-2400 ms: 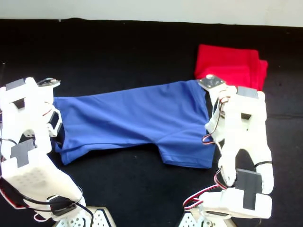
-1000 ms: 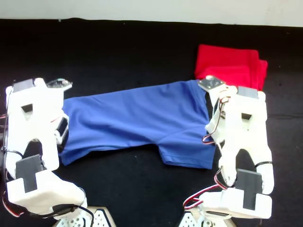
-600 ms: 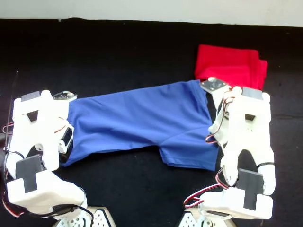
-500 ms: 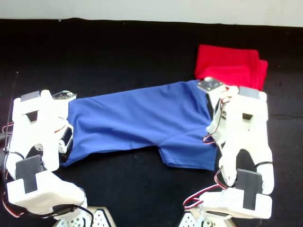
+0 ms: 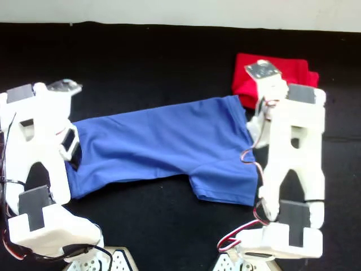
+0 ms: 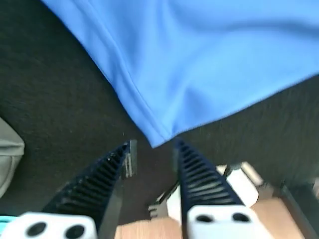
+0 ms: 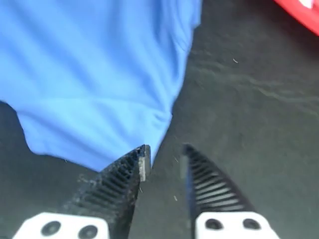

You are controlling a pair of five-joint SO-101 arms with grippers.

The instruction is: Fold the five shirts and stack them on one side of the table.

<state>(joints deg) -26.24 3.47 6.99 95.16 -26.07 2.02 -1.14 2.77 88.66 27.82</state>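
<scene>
A blue shirt [image 5: 163, 147] lies flat across the middle of the black table, folded lengthwise, with one sleeve pointing to the front right. A folded red shirt [image 5: 290, 76] sits at the back right. My left gripper [image 6: 153, 152] hangs open just off the blue shirt's [image 6: 209, 59] left corner, with nothing between its fingers. My right gripper [image 7: 165, 154] is open above the bare table, right beside the blue shirt's [image 7: 94, 74] right edge, holding nothing. The left arm [image 5: 36, 141] stands at the shirt's left end and the right arm [image 5: 290, 147] at its right end.
The black table cloth [image 5: 141, 62] is bare behind the blue shirt. A pale wall strip [image 5: 180, 11] runs along the back edge. Both arm bases [image 5: 248, 254] stand at the front edge. The red shirt's edge [image 7: 304, 12] lies beyond the right gripper.
The left arm has lifted a little at the shirt's left end. The right arm has lifted and stretched toward the red shirt.
</scene>
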